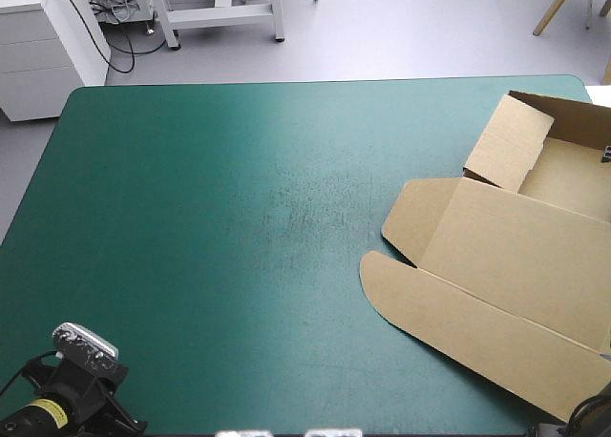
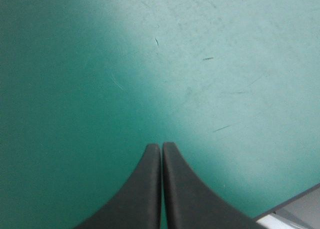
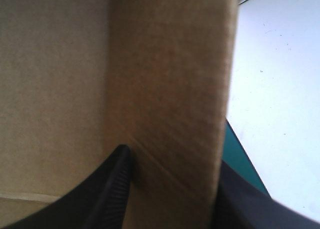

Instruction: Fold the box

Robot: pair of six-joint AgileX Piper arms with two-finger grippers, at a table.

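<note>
Two grippers are sharing this job unevenly. The right gripper (image 3: 172, 156) is working at the box's (image 1: 506, 265) right end: one black finger is lying against the inner face of a brown panel and the other is sitting behind it, so it seems to be open around that panel, though the close view leaves the contact itself unclear. Closing there is probably meant to let the arm swing that panel up along its crease.

The box is lying opened out on the right side of the teal-green cover (image 1: 239, 218). Its far end is standing up as low walls, while the long flap with rounded corners is lying flat at the near-left side of the box.

The left gripper (image 2: 161, 154) is hovering well apart from the box, near the table's near-left corner, its fingers pressed together in one point and gripping nothing. Parked there, it is leaving the box unobstructed.

Left of the box, bare cover is offering wide room for sliding or turning it. Right of the box, room is running out: the board is reaching the table's right edge, so any push that way is risking a slip off the table.
</note>
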